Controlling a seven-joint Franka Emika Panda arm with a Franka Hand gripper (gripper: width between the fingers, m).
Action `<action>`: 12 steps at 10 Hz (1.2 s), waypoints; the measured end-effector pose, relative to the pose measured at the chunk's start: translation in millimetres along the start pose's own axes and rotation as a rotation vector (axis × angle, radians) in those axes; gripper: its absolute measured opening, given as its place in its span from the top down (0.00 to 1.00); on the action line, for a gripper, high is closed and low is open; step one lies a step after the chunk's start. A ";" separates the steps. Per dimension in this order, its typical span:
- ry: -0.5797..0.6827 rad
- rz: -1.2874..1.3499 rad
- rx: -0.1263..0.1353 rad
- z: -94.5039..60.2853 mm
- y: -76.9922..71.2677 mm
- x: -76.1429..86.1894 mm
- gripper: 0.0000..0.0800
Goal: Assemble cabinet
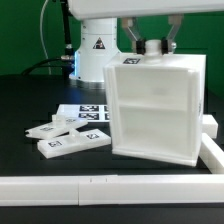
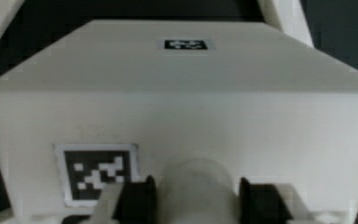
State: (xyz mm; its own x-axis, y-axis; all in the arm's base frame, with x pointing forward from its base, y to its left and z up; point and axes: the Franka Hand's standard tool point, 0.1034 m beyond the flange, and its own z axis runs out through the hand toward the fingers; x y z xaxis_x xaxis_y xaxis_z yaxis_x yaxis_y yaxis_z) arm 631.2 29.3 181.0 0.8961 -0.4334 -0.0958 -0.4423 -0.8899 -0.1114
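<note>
The cabinet box (image 1: pixel 155 105) is a large white box. It hangs just above the black table, a little tilted, with its open side and an inner shelf facing the exterior camera. My gripper (image 1: pixel 148 45) is at its top edge. In the wrist view the box (image 2: pixel 176 90) fills the frame, with one tag on its far face (image 2: pixel 188 44) and one near the fingers (image 2: pixel 96 168). My gripper (image 2: pixel 202 200) is shut on a white knob of the box between the two dark fingers (image 2: pixel 144 202). Two flat white panels (image 1: pixel 65 135) with tags lie to the exterior view's left of the box.
The marker board (image 1: pixel 88 110) lies behind the panels. A long white rail (image 1: pixel 100 186) runs along the front and turns up the exterior view's right side (image 1: pixel 212 150). The robot base (image 1: pixel 97 45) stands at the back.
</note>
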 end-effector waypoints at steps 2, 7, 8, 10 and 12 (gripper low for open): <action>-0.002 0.000 -0.001 2.1 0.9 0.0 0.73; 0.186 -0.200 0.015 12.1 -7.9 -13.8 0.73; 0.185 -0.202 0.017 11.7 -7.7 -13.3 0.73; 0.188 -0.210 0.016 12.0 -8.3 -13.2 0.73; 0.243 -0.415 -0.018 15.6 -19.0 -13.3 0.73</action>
State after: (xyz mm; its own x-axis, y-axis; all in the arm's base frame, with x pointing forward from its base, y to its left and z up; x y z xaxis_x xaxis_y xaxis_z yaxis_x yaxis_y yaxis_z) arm 627.0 54.1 169.0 0.9804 -0.0603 0.1877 -0.0470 -0.9961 -0.0742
